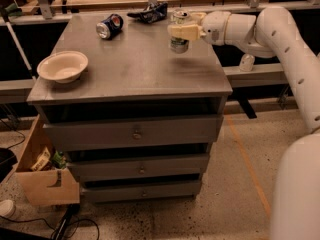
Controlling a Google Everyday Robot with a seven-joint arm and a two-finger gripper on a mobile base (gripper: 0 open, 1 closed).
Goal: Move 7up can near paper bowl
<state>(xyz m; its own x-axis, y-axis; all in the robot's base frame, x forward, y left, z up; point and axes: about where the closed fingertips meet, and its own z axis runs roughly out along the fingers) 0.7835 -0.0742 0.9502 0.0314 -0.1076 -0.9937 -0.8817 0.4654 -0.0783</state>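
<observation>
Paper bowl [62, 66] empty at front left of drawer cabinet top [135, 71], cardboard box [47, 186] on floor holding scraps, 7up can [179, 45] upright at back right, silver top up, gripper [176, 32] clamped around its middle, well apart from bowl.

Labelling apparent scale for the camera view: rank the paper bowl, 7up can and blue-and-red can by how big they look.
1. paper bowl, clearly largest.
2-3. 7up can, gripped upright by the end effector at the far right of the table, and blue-and-red can, lying on its side at the back: they look alike, so unranked.
</observation>
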